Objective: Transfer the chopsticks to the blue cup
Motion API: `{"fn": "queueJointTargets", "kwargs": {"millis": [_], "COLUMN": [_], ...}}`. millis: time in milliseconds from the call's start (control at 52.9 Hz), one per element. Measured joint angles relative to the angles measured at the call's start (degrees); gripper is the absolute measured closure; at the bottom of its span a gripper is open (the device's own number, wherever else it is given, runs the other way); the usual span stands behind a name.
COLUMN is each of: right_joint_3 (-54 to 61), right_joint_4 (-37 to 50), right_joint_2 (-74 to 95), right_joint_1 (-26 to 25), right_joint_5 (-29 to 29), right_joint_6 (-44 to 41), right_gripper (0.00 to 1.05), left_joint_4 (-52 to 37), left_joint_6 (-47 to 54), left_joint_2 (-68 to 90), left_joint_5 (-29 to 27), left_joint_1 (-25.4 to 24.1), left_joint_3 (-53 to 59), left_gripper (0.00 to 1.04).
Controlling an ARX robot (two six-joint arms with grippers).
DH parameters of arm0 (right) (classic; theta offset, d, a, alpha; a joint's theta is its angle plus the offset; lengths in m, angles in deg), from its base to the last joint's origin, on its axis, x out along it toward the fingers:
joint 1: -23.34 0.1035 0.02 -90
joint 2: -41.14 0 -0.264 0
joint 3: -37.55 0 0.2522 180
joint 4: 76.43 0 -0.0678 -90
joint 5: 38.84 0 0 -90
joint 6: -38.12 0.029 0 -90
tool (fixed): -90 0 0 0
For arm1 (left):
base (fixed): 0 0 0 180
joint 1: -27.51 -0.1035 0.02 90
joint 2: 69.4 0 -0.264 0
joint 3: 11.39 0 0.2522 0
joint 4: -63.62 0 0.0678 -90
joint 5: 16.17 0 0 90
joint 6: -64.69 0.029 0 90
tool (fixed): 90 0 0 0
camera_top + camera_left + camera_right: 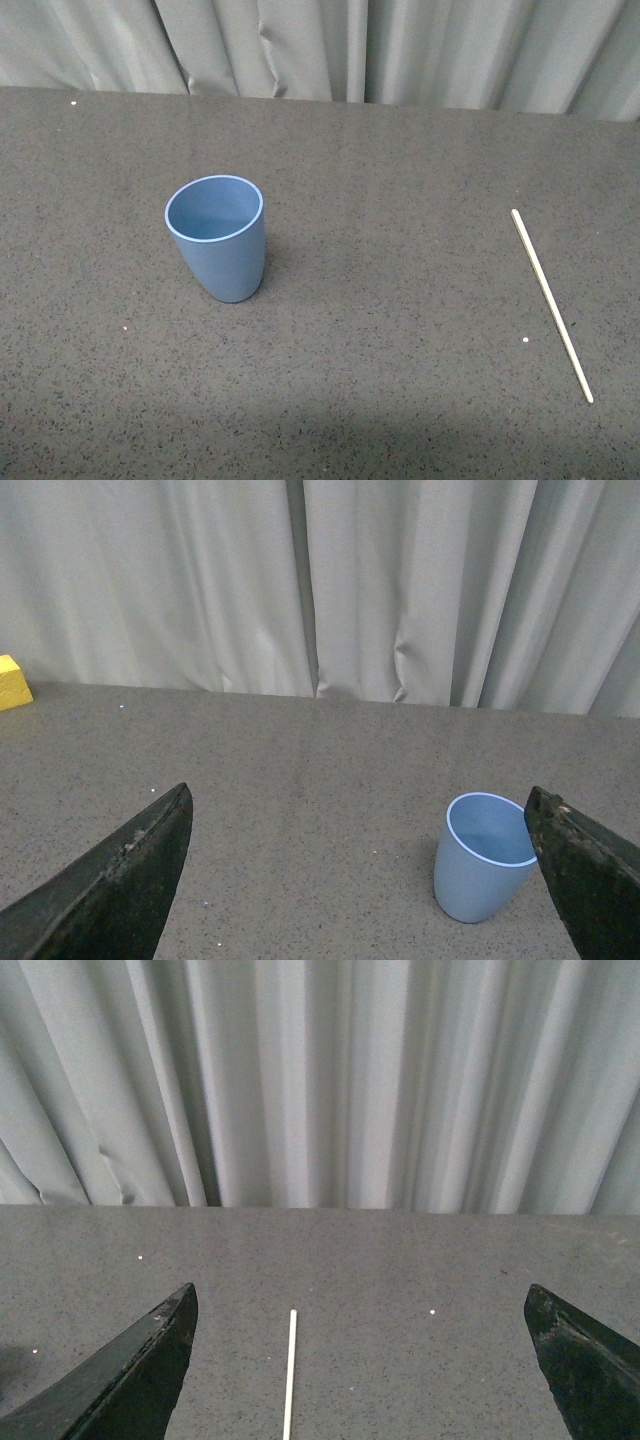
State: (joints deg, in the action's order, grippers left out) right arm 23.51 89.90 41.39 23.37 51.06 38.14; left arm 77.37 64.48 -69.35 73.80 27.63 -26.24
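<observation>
Front view: nothing is done yet. The blue cup (216, 238) stands empty on the dark worktop (400, 140). The chopstick (551, 303) lies flat, well apart, off to the cup's right. Its long line runs near to far, and the far end leans a bit left

Left wrist view: the left gripper (360, 880) has its jaws wide apart and holds nothing. The cup is near one jaw

Right wrist view: the right gripper (360, 1360) has its jaws wide apart too. The chopstick lies ahead between them and points straight away. It has yet to be picked up and put in the cup
</observation>
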Motion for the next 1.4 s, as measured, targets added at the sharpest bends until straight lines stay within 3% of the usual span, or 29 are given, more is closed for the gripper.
{"fn": "queueJointTargets", "kwargs": {"millis": [1021, 1078, 1116, 1191, 1400], "right_joint_3": [0.0, -0.94, -2.71, -4.2, -10.56], "right_joint_4": [0.0, -2.82, -6.62, -5.84, 6.78], "right_joint_2": [0.0, 1.2, 4.83, 13.94, 42.27], "right_joint_1": [0.0, 0.76, 1.77, 2.23, 1.14], "right_joint_5": [0.0, 3.1, 6.54, 6.88, 4.11], "right_joint_6": [0.0, -2.49, -7.45, -13.94, -13.6], "right_gripper": [0.09, 0.09, 0.09, 0.09, 0.09], "left_joint_4": [0.0, 0.0, 0.0, 0.0, 0.0], "left_joint_6": [0.0, 0.0, 0.0, 0.0, -0.02], "left_joint_2": [0.0, 0.0, 0.0, -0.02, 0.0], "left_joint_5": [0.0, 0.0, 0.0, -0.02, 0.0], "left_joint_1": [0.0, 0.0, 0.0, 0.0, 0.0], "left_joint_3": [0.0, 0.0, 0.0, 0.0, 0.0], "left_gripper": [0.07, 0.07, 0.07, 0.07, 0.07]}}
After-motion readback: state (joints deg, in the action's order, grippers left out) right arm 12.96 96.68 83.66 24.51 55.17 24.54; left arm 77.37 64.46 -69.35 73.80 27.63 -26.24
